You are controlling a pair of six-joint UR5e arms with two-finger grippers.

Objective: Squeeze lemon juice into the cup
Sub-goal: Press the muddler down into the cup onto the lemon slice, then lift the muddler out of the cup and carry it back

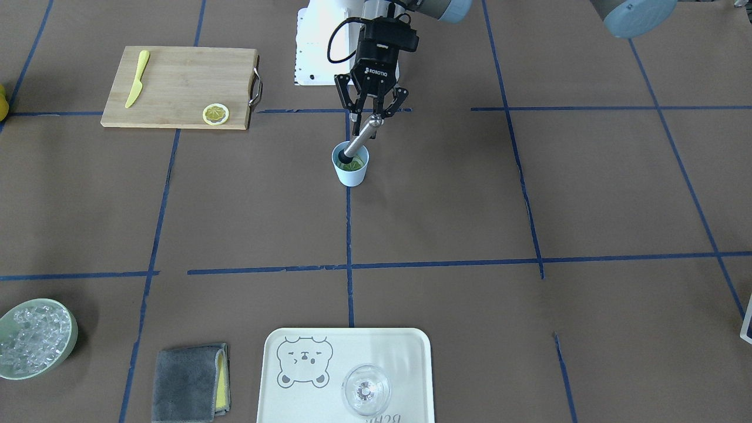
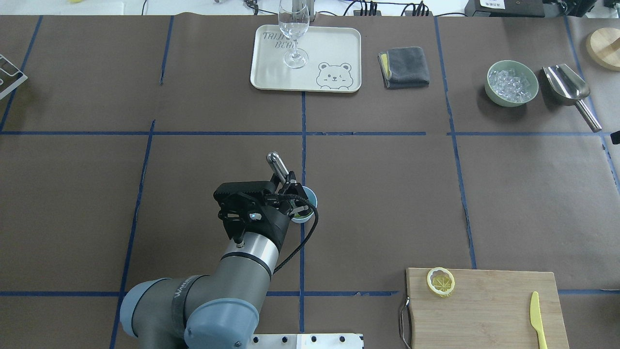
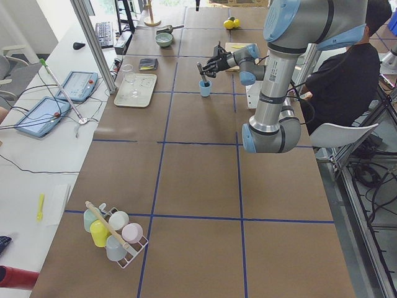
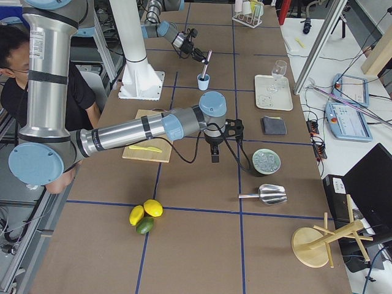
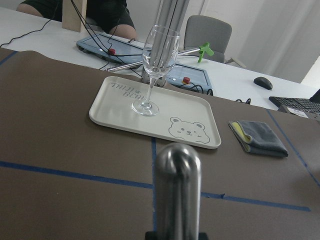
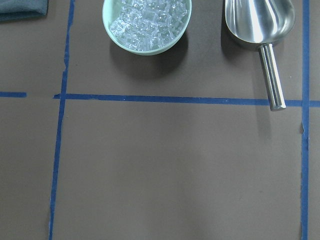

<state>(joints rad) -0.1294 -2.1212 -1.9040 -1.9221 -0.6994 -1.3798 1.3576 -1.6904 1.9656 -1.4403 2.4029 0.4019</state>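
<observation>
The light-blue cup (image 1: 351,169) stands near the table's middle, close to the robot's base, and also shows in the overhead view (image 2: 308,201). Yellow-green pieces (image 1: 356,165) lie inside it. My left gripper (image 1: 371,117) is shut on a metal muddler (image 1: 363,136), held tilted with its dark end down in the cup. The muddler's rounded top shows in the lower middle of the left wrist view (image 5: 177,170). One lemon slice (image 1: 215,113) lies on the wooden cutting board (image 1: 176,82). My right gripper (image 4: 214,139) hovers above the table near the ice bowl. It is open.
A yellow knife (image 1: 136,86) lies on the board. A white tray (image 1: 405,364) holds a clear glass (image 1: 365,389). A grey cloth (image 1: 188,382), a green bowl of ice (image 1: 35,338) and a metal scoop (image 2: 566,85) lie along the far side. Whole citrus fruits (image 4: 146,215) sit at the table's end.
</observation>
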